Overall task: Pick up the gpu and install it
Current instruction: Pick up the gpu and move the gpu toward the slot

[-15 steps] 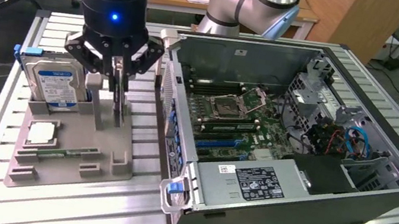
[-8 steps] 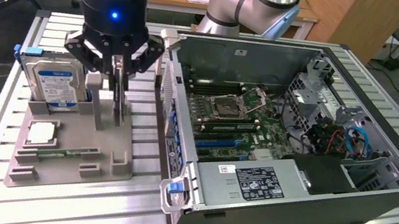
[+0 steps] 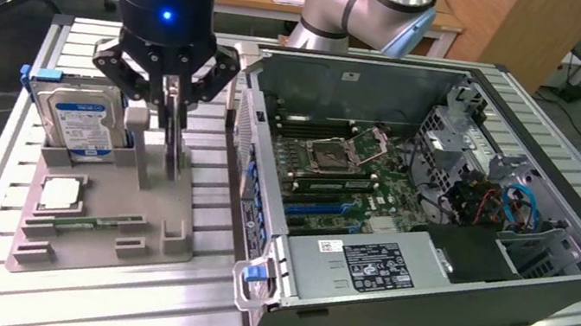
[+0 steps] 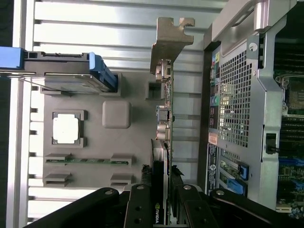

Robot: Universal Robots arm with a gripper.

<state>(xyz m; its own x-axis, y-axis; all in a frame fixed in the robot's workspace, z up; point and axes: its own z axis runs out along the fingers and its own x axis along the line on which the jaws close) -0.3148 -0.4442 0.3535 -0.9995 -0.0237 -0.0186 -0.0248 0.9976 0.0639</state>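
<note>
Exterior view: we are looking at the gripper [image 3: 171,113] hanging straight over the grey holder tray [image 3: 156,238], on the side of the tray nearest the open computer case [image 3: 504,289]. Its black fingers are clamping the gpu [image 3: 171,157] between them. The gpu is standing upright and edge-on, with its lower end reaching down to the tray's surface, and we cannot tell whether it is resting in its slot or just clear of it. At the tray's far corner, on the exterior view's left, a blue-labelled hard drive [image 3: 81,123] is leaning upright in its own cradle. The tray is lying on a slatted metal table [image 3: 69,303], just beside the case. Wrist view: we are looking down along the gpu [image 4: 167,114], which is showing as a thin green edge running along the tray's [image 4: 95,142] border that faces the computer case [image 4: 237,104]. Its silver end bracket [image 4: 170,40] is projecting beyond the tray over the table [image 4: 118,23]. The gripper [image 4: 162,202] is closing on the card's black cooler end, with the fingers [image 4: 140,209] pressing against its two faces. On the tray, the hard drive [image 4: 71,80] is sitting in the corner away from the case, a processor chip [image 4: 65,129] is lying flat in a square recess beside it, and a narrow memory stick [image 4: 85,160] is lying in a slot further along.
</note>
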